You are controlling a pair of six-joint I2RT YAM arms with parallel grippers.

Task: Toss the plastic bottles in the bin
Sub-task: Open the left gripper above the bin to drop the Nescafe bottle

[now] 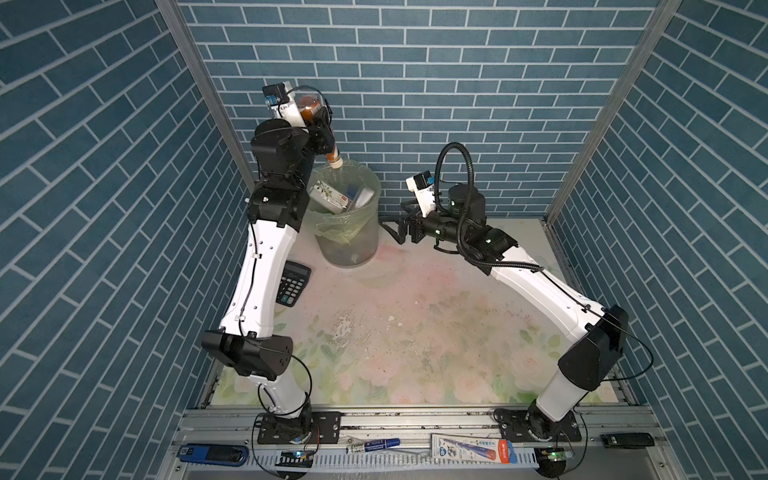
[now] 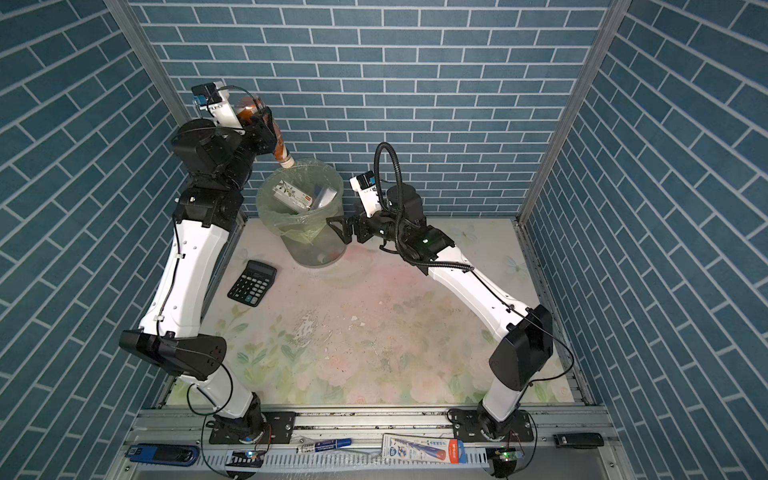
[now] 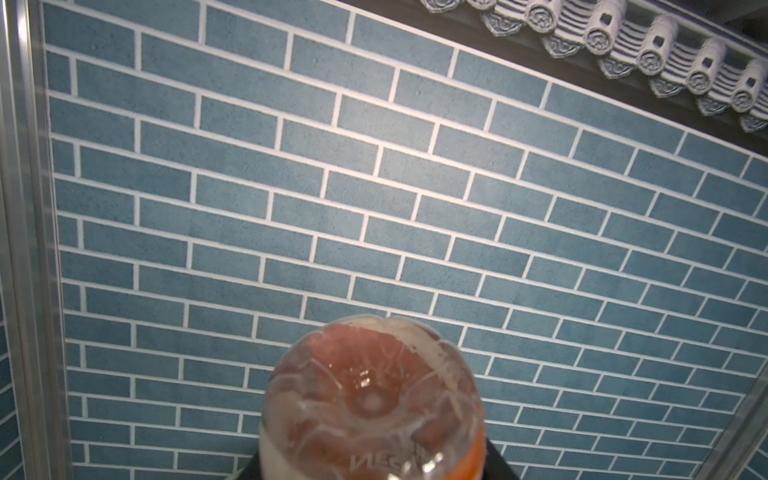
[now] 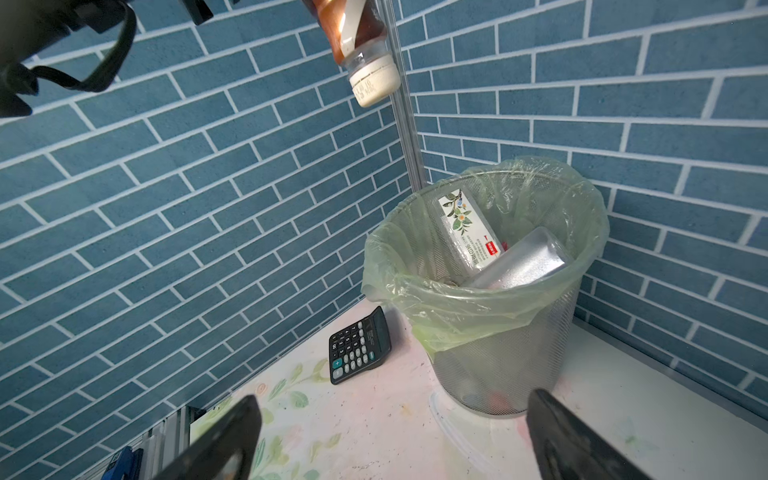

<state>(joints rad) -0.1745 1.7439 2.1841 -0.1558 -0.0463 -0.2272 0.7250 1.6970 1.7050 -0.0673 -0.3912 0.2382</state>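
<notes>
Brown-wrapped plastic bottle (image 1: 331,154) with a white cap: pinched around the body by the left gripper (image 1: 320,126), tipped cap-down high above the far-left rim of the round grey mesh bin (image 1: 353,245) lined with a pale green bag, probably so as to drop neck first into the opening once let go. Cap seemingly over the rim's edge rather than the middle of the mouth, so some risk of a bounce off the lip. Already inside the bin: a white leaf-printed pack (image 4: 465,226) and a silvery clear bottle (image 4: 519,266), both leaning and taking up much of the mouth. Right gripper (image 1: 392,229): spread wide, empty, parked level just beside the bin's right wall, apparently clear of the drop path. Black desk calculator (image 1: 294,283) flat on the surface near the bin, not for throwing. No other bottles visible on the pale, scuffed floral-print tabletop (image 1: 415,324). Blue brick-pattern wall panels (image 1: 457,83) on three sides, aluminium posts in the back corners
</notes>
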